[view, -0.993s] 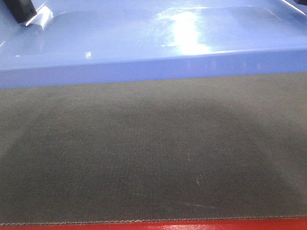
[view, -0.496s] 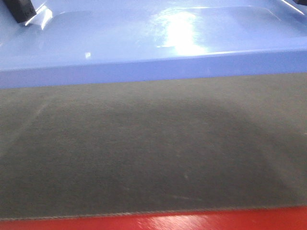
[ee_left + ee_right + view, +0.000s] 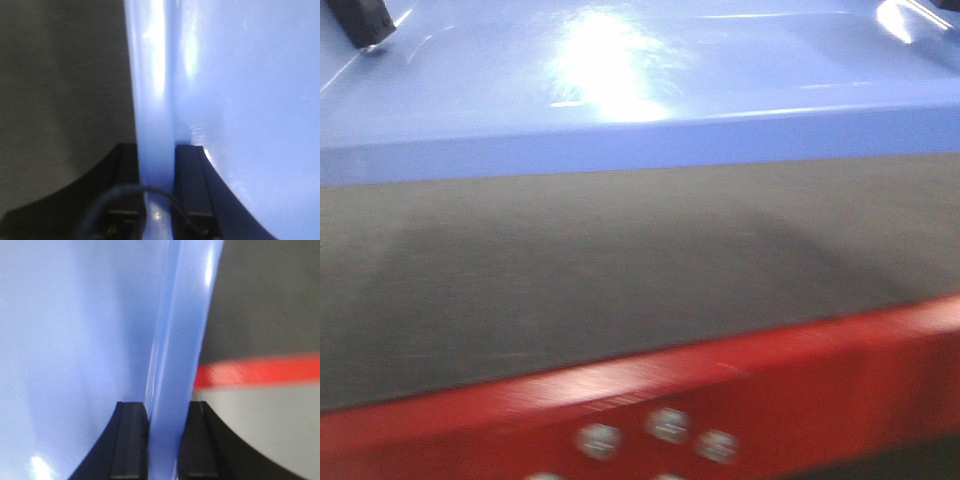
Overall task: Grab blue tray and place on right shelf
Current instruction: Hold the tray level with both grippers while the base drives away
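The blue tray (image 3: 640,90) fills the top of the front view, glossy and held level above the dark mat. My left gripper (image 3: 156,165) is shut on the tray's left rim (image 3: 152,100), one finger on each side of it. My right gripper (image 3: 165,412) is shut on the opposite rim (image 3: 187,330) in the same way. A black left fingertip (image 3: 362,25) shows at the tray's top left corner in the front view. The right shelf is out of view.
Under the tray lies the table's dark mat (image 3: 620,260), ending in a red front edge (image 3: 800,390) with round bolts (image 3: 665,425). In the right wrist view the red edge (image 3: 260,371) runs beside the tray, with pale floor (image 3: 265,420) beyond it.
The table's red edge has risen from the bottom of the front view and now slants, with bolts showing. The tray keeps its place in view; its glare spot has shifted left.
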Available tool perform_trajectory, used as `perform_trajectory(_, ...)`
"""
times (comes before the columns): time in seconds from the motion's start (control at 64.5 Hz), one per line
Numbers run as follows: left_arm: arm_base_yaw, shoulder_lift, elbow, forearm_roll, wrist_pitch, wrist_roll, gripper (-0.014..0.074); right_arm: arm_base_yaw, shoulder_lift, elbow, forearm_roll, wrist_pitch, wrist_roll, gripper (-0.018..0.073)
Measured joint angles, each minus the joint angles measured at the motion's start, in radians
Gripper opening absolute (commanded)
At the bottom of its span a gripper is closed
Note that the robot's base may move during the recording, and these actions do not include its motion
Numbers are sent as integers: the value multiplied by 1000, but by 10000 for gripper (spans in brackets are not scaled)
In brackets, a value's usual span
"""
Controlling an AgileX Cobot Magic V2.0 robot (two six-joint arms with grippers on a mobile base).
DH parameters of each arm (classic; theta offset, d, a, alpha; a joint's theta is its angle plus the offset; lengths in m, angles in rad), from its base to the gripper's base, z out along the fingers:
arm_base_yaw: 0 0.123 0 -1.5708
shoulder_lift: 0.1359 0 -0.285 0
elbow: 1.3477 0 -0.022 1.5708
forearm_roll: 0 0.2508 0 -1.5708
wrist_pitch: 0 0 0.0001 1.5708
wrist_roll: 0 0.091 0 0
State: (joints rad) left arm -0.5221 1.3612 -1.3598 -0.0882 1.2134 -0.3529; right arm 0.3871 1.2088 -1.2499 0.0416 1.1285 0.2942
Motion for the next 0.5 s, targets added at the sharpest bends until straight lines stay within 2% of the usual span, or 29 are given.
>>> perform_trajectory(0.496,0,0,0,-4,0,0,-48,0,0,0,-5,2,0,57)
